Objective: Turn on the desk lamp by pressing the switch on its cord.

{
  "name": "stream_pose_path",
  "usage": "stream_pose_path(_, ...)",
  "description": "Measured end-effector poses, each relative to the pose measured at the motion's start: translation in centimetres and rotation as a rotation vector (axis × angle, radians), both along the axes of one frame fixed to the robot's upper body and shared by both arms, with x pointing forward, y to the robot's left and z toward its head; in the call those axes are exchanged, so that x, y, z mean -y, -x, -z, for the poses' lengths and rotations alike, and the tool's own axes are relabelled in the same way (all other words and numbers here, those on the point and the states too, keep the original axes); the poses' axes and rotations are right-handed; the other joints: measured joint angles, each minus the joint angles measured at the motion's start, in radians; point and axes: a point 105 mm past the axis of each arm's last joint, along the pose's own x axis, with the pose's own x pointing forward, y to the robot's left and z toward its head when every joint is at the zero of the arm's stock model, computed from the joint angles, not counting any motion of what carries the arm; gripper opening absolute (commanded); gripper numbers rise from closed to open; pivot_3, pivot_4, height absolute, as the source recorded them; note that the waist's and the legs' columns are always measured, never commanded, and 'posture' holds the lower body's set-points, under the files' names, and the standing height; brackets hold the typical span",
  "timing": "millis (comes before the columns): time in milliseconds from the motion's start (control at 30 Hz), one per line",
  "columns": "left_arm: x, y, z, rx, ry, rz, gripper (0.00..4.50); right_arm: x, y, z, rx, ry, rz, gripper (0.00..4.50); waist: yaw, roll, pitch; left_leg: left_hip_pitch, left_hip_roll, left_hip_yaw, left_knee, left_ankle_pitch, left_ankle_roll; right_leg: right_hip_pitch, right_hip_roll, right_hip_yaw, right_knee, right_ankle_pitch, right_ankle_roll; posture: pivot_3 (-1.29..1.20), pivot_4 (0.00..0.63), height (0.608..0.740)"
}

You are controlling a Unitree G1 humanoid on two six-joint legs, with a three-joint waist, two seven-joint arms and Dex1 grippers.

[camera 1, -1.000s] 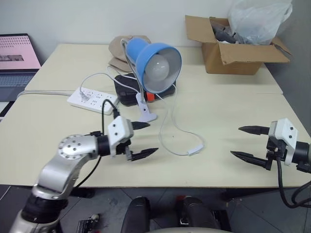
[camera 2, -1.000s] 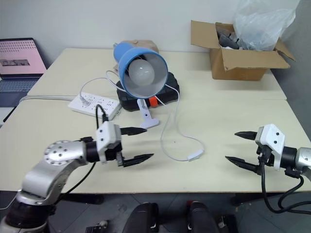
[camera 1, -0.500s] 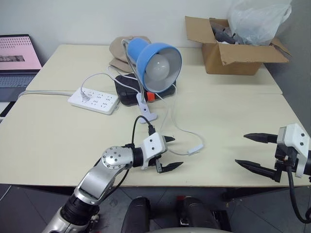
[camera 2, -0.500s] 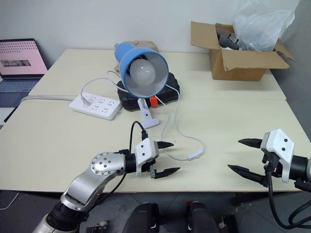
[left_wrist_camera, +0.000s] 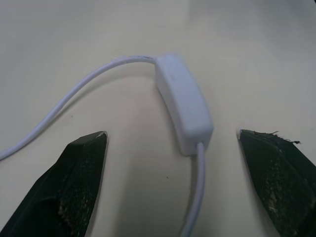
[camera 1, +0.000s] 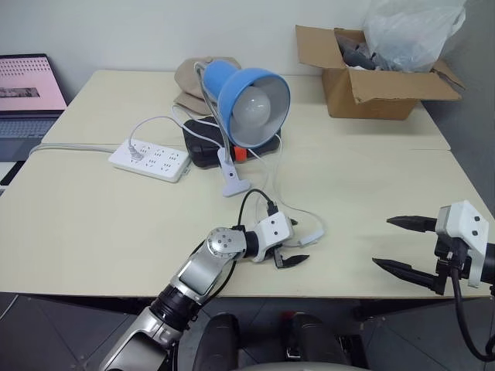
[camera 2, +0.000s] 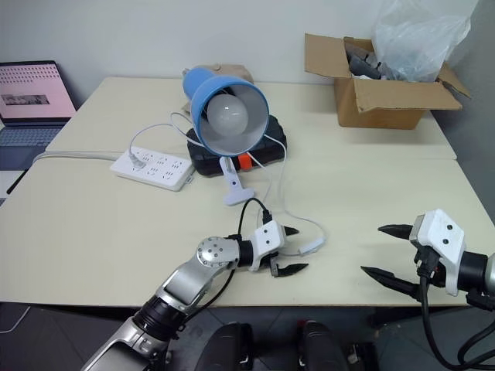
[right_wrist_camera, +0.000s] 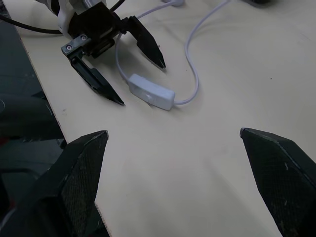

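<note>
The desk lamp [camera 1: 251,104], with a blue shade and a white bulb, stands clipped at the middle back of the table. Its thin white cord [camera 1: 271,189] loops forward to the small white switch [camera 1: 311,236], which lies flat near the front edge. My left gripper [camera 1: 300,241] is low over the table with its fingers open. The switch [left_wrist_camera: 183,101] lies just ahead of the gap between the tips and touches neither finger. The right wrist view also shows the left gripper [right_wrist_camera: 143,84] at the switch [right_wrist_camera: 151,91]. My right gripper [camera 1: 382,242] hovers open and empty at the right, off the switch.
A white power strip [camera 1: 148,160] lies at the back left beside a black case [camera 1: 203,151]. A cardboard box [camera 1: 371,73] with a plastic bag stands at the back right. A laptop [camera 1: 27,93] sits at the far left. The table's front edge [camera 1: 332,296] runs just below both grippers.
My left gripper has swept right and down along the table's front, from left of the cord loop to the switch. It stayed open. The right gripper has barely moved.
</note>
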Motion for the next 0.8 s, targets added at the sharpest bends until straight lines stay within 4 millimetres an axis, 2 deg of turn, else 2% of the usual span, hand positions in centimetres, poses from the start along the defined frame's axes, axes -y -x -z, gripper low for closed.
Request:
stream_pose_path(33, 0.13, -0.04, -0.01, -0.001, 0.003, 0.002, 4.45, -0.06, 0.06, 0.03, -0.001, 0.0, -0.002, 4.5, 0.0, 0.0, 0.0, 0.0, 0.0, 0.0, 0.0, 0.0, 0.0, 0.0, 0.0, 0.0, 0.0, 0.0, 0.0, 0.0, 0.15, 0.74)
stream_pose_path(133, 0.3, -0.06, 0.08, -0.007, 0.009, 0.002, 3.94, 0.01, 0.15, 0.22, -0.008, -0.003, 0.006, 4.5, 0.0, 0.0, 0.0, 0.0, 0.0, 0.0, 0.0, 0.0, 0.0, 0.0, 0.0, 0.0, 0.0, 0.0, 0.0, 0.0, 0.15, 0.74)
stream_pose_path(233, 0.48, -0.1, 0.16, -0.012, 0.013, 0.004, 3.25, -0.04, 0.23, 0.31, -0.012, -0.004, 0.009, 4.5, 0.0, 0.0, 0.0, 0.0, 0.0, 0.0, 0.0, 0.0, 0.0, 0.0, 0.0, 0.0, 0.0, 0.0, 0.001, 0.0, 0.15, 0.74)
stream_pose_path(333, 0.57, -0.3, 0.13, -0.006, 0.01, 0.005, 2.8, -0.16, 0.25, 0.24, -0.006, -0.001, 0.01, 4.5, 0.0, 0.0, 0.0, 0.0, 0.0, -0.001, 0.0, 0.0, 0.0, 0.0, 0.0, 0.0, 0.0, 0.0, 0.001, 0.0, 0.15, 0.74)
stream_pose_path(667, 0.85, -0.38, 0.22, -0.006, 0.01, 0.007, 0.46, -0.23, 0.13, 0.08, 0.007, 0.001, 0.014, 4.5, -0.001, 0.0, 0.0, 0.0, 0.0, -0.001, 0.0, 0.0, 0.0, 0.0, 0.0, 0.0, 0.0, 0.0, 0.001, 0.0, 0.15, 0.74)
stream_pose_path(800, 0.97, -0.36, 0.17, -0.006, 0.014, 0.011, 0.4, -0.44, 0.06, -0.17, 0.025, 0.006, 0.012, 4.5, -0.001, 0.0, 0.0, 0.0, 0.0, -0.001, 0.0, 0.0, 0.0, 0.0, 0.0, 0.0, 0.0, 0.0, 0.001, 0.0, 0.15, 0.74)
